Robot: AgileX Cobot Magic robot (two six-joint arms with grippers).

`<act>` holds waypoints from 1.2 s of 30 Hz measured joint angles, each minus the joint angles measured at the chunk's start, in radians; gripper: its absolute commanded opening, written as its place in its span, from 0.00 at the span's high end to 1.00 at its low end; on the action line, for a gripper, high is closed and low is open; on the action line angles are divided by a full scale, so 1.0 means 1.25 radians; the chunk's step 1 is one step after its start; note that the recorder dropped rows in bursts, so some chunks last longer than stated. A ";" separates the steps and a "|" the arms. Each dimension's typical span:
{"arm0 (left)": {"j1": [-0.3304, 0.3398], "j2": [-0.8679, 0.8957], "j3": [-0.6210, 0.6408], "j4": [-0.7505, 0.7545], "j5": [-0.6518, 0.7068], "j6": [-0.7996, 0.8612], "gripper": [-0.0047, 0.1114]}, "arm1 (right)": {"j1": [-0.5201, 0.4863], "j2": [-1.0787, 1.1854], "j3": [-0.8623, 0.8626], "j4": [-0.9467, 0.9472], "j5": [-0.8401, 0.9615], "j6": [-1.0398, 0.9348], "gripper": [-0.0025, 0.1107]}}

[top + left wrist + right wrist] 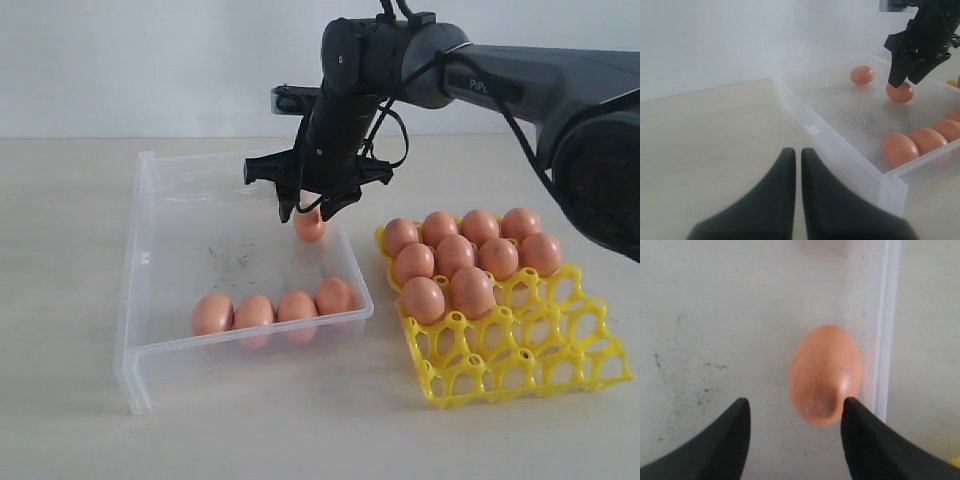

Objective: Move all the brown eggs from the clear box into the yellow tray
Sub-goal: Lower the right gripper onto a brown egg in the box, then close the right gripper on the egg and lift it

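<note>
My right gripper (308, 212) hangs open inside the clear box (134, 300), low over one brown egg (309, 227) that lies by the box's right wall. In the right wrist view that egg (825, 374) sits off-centre between the fingers, close against one fingertip (852, 407). Several more brown eggs (254, 312) line the box's front wall, and another egg (862, 75) rests near its far end. The yellow tray (545, 350) on the right holds several eggs (454, 255) in its rear cells. My left gripper (798, 151) is shut and empty, over bare table beside the box.
The box wall (888, 315) runs just beside the egg under the right gripper. The right arm (520, 80) reaches in from the upper right, above the tray. Dark specks (232, 260) mark the box floor. The tray's front cells (500, 365) stand open.
</note>
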 measured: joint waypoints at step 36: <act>0.000 0.000 0.000 0.000 0.000 0.000 0.93 | 0.085 0.087 0.091 -0.015 -0.747 -0.177 0.98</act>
